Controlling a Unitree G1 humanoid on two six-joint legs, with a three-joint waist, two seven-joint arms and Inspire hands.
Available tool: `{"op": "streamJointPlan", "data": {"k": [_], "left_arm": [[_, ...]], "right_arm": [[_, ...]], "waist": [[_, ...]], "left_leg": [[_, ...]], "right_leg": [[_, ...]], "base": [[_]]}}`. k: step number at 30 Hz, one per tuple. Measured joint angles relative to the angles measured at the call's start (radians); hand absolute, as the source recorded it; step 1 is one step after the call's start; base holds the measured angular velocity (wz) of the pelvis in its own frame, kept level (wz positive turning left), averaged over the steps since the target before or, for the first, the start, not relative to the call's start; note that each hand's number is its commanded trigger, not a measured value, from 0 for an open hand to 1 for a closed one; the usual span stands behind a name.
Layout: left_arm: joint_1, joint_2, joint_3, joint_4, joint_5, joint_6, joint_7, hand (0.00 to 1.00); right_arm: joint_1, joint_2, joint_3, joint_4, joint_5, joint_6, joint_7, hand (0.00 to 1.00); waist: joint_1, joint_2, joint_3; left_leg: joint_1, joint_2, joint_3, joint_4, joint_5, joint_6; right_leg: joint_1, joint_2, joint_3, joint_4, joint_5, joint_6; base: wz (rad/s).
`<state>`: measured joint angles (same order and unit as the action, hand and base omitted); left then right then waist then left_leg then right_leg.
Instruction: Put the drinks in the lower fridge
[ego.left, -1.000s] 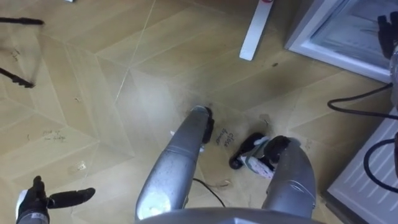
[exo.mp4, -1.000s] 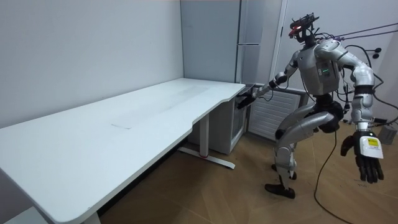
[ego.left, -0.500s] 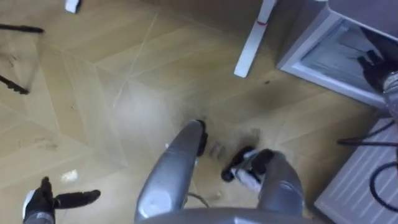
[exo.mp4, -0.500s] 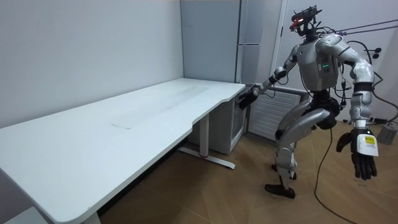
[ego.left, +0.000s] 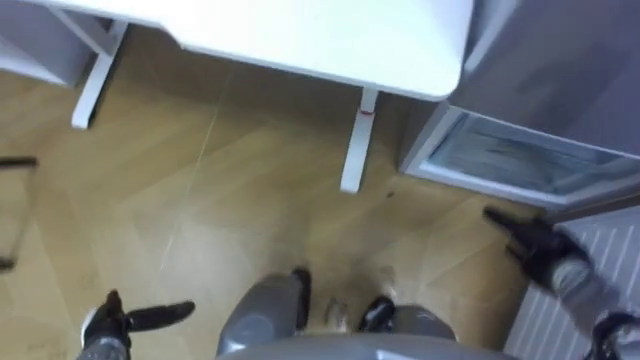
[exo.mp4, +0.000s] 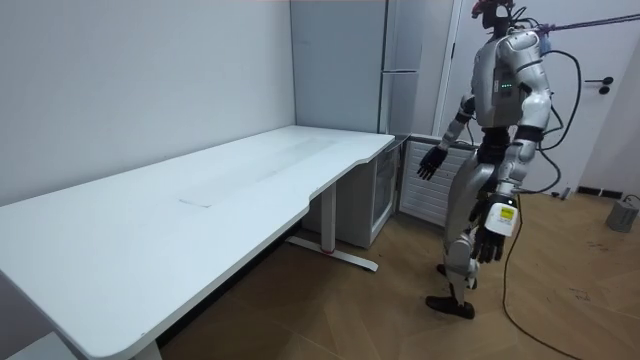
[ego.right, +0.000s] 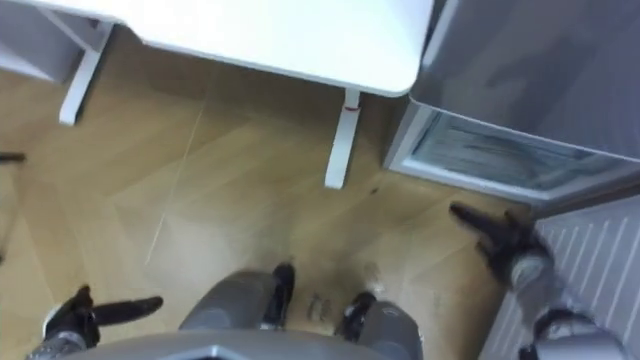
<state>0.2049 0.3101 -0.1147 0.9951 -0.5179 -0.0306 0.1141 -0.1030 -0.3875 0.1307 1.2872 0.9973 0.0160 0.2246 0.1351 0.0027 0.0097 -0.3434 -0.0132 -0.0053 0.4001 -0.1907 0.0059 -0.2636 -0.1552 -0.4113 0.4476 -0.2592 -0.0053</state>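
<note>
We stand by the white desk (ego.left: 300, 35), with the lower fridge (ego.left: 510, 160) far right. Our left hand (ego.left: 105, 325) and right hand (ego.left: 538, 248) are loose and hold no drinks. We think finding drinks comes next

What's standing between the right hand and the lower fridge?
Nothing visible: only bare floor lies between the open right hand and the lower fridge, whose door looks open.
</note>
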Motion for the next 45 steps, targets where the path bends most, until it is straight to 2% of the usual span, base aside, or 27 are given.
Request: {"op": "streamJointPlan", "data": {"k": [1,3,4,6,8,9,10,12,13,15,17,24,29,36,39,42,43,45], "left_arm": [[0.001,-0.016,0.017,0.014,0.0,-0.007,0.0,0.0],[0.011,-0.028,0.037,0.034,0.011,-0.008,0.0,0.0],[0.021,-0.028,0.038,0.038,0.01,-0.008,0.0,0.0],[0.039,-0.037,0.042,0.038,0.021,-0.01,0.0,0.0],[0.046,-0.071,0.08,0.038,0.026,-0.012,0.0,0.0],[0.047,-0.078,0.086,0.038,0.032,-0.012,0.0,0.0],[0.05,-0.09,0.104,0.041,0.047,-0.012,0.0,0.0],[0.059,-0.098,0.113,0.048,0.055,-0.012,0.002,0.0],[0.06,-0.103,0.112,0.049,0.055,-0.012,0.002,0.0],[0.059,-0.108,0.112,0.049,0.055,-0.011,0.005,0.0],[0.059,-0.117,0.114,0.058,0.058,-0.012,0.009,0.0],[0.057,-0.137,0.114,0.085,0.141,-0.001,0.01,0.0],[0.048,-0.147,0.142,0.085,0.318,0.015,0.01,0.0],[0.049,-0.146,0.182,0.084,0.422,0.027,0.004,0.0],[0.044,-0.145,0.195,0.084,0.482,0.027,0.003,0.0],[0.045,-0.145,0.202,0.081,0.539,0.026,0.003,0.0],[0.049,-0.144,0.215,0.077,0.557,0.026,0.003,0.0],[0.051,-0.137,0.224,0.071,0.568,0.026,0.003,0.0]], "right_arm": [[0.039,0.015,-0.001,0.0,-0.008,0.002,0.008,0.0],[0.098,0.048,-0.02,0.0,-0.021,0.004,0.015,0.0],[0.126,0.072,-0.03,0.001,-0.021,0.007,0.018,0.0],[0.152,0.099,-0.042,0.002,-0.039,0.008,0.019,0.0],[0.184,0.121,-0.069,0.0,-0.122,0.007,0.018,0.0],[0.192,0.125,-0.069,0.0,-0.146,0.007,0.018,0.0],[0.205,0.134,-0.069,0.0,-0.177,0.007,0.016,0.0],[0.21,0.15,-0.065,0.001,-0.194,0.007,0.002,0.0],[0.216,0.159,-0.064,0.001,-0.195,0.007,-0.006,0.0],[0.223,0.175,-0.064,0.002,-0.202,0.007,-0.024,0.0],[0.228,0.195,-0.067,0.006,-0.236,0.007,-0.042,0.0],[0.239,0.212,-0.092,0.001,-0.387,0.006,-0.08,0.0],[0.211,0.216,-0.112,-0.008,-0.558,-0.006,-0.13,0.0],[0.198,0.218,-0.127,-0.01,-0.564,0.001,-0.149,0.0],[0.196,0.215,-0.165,-0.033,-0.531,0.002,-0.152,0.0],[0.198,0.214,-0.235,-0.148,-0.544,0.007,-0.179,0.0],[0.205,0.213,-0.257,-0.249,-0.562,0.008,-0.191,0.0],[0.206,0.203,-0.274,-0.426,-0.585,0.007,-0.209,0.0]], "waist": [[-0.013,-0.004,-0.0006],[-0.026,-0.009,-0.0049],[-0.031,-0.02,-0.0049],[-0.05,-0.026,-0.0038],[-0.062,-0.026,-0.0028],[-0.064,-0.025,-0.0024],[-0.065,-0.023,-0.0007],[-0.065,-0.017,0.0007],[-0.076,-0.014,0.0013],[-0.076,-0.013,-0.0006],[-0.093,-0.016,-0.001],[-0.109,-0.015,-0.0036],[-0.103,-0.015,-0.0033],[-0.105,-0.019,-0.0014],[-0.109,-0.021,-0.004],[-0.126,-0.025,-0.004],[-0.143,-0.027,0.0009],[-0.163,-0.032,0.0022]], "left_leg": [[0.039,-0.001,0.007,-0.022,0.0,0.001],[0.099,-0.001,0.016,-0.059,0.0,0.001],[0.136,0.0,0.026,-0.08,0.0,0.0],[0.17,0.002,0.031,-0.091,-0.003,-0.002],[0.205,0.002,0.036,-0.099,-0.006,0.0],[0.217,0.003,0.039,-0.104,-0.007,0.001],[0.242,0.005,0.047,-0.117,-0.009,0.001],[0.275,0.008,0.06,-0.139,-0.012,0.001],[0.291,0.011,0.063,-0.153,-0.014,0.001],[0.319,0.015,0.081,-0.169,-0.014,0.001],[0.346,0.014,0.086,-0.181,-0.014,0.001],[0.388,0.019,0.112,-0.204,-0.015,0.0],[0.402,0.029,0.137,-0.214,-0.018,-0.004],[0.443,0.037,0.151,-0.229,-0.022,-0.01],[0.443,0.039,0.152,-0.23,-0.022,-0.011],[0.454,0.039,0.16,-0.231,-0.022,-0.011],[0.457,0.039,0.165,-0.231,-0.022,-0.011],[0.458,0.039,0.171,-0.233,-0.022,-0.011]], "right_leg": [[0.033,0.002,0.001,-0.02,0.005,0.004],[0.086,0.009,0.008,-0.05,0.007,0.01],[0.112,0.014,0.022,-0.063,0.005,0.013],[0.145,0.02,0.028,-0.084,0.006,0.016],[0.18,0.024,0.028,-0.11,0.009,0.022],[0.189,0.025,0.03,-0.114,0.01,0.024],[0.21,0.032,0.047,-0.129,0.013,0.028],[0.24,0.043,0.064,-0.155,0.02,0.031],[0.255,0.049,0.069,-0.174,0.026,0.032],[0.271,0.056,0.082,-0.192,0.033,0.032],[0.297,0.057,0.086,-0.199,0.033,0.033],[0.319,0.067,0.119,-0.212,0.038,0.035],[0.32,0.079,0.145,-0.226,0.046,0.032],[0.35,0.092,0.172,-0.248,0.05,0.029],[0.352,0.098,0.181,-0.259,0.055,0.027],[0.356,0.1,0.191,-0.258,0.061,0.027],[0.361,0.1,0.193,-0.259,0.061,0.027],[0.35,0.101,0.208,-0.262,0.06,0.027]], "base": [[-0.13],[-0.17],[-0.24],[-0.15],[-0.04],[-0.12],[-0.26],[-0.25],[-0.18],[-0.21],[-0.09],[-0.13],[-0.13],[-0.11],[-0.07],[-0.09],[-0.09],[-0.15]]}}
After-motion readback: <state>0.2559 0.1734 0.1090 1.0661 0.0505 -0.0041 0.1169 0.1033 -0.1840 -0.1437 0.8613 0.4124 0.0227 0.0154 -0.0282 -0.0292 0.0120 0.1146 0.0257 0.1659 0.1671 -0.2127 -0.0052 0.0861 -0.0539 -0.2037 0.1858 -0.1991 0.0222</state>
